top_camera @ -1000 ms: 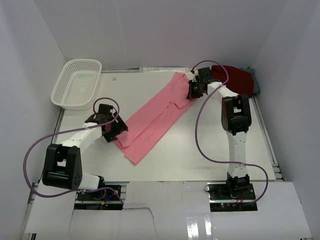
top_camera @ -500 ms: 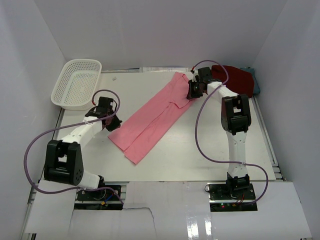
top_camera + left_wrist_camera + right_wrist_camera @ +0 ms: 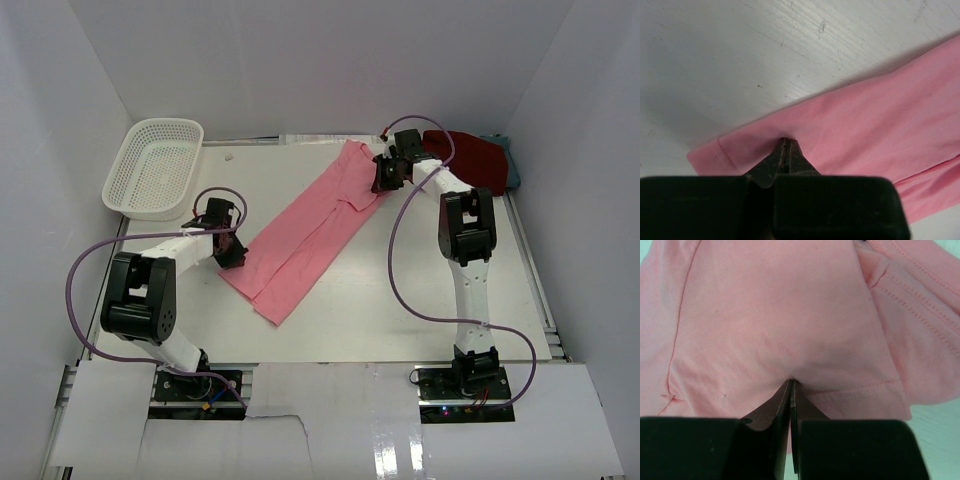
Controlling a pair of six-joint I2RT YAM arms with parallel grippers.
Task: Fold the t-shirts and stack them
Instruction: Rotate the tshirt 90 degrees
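Both ends of pink shirt (image 3: 305,225) pinched: left gripper (image 3: 234,256) clamps near-left hem corner, right gripper (image 3: 384,180) clamps far end. Shirt lies diagonally across table centre. Red shirt (image 3: 468,155) far right, teal shirt (image 3: 512,170) touching it.

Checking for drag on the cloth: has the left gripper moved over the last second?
Yes. The left gripper, shut on the pink t-shirt, has shifted slightly to the right and down, away from the white basket.
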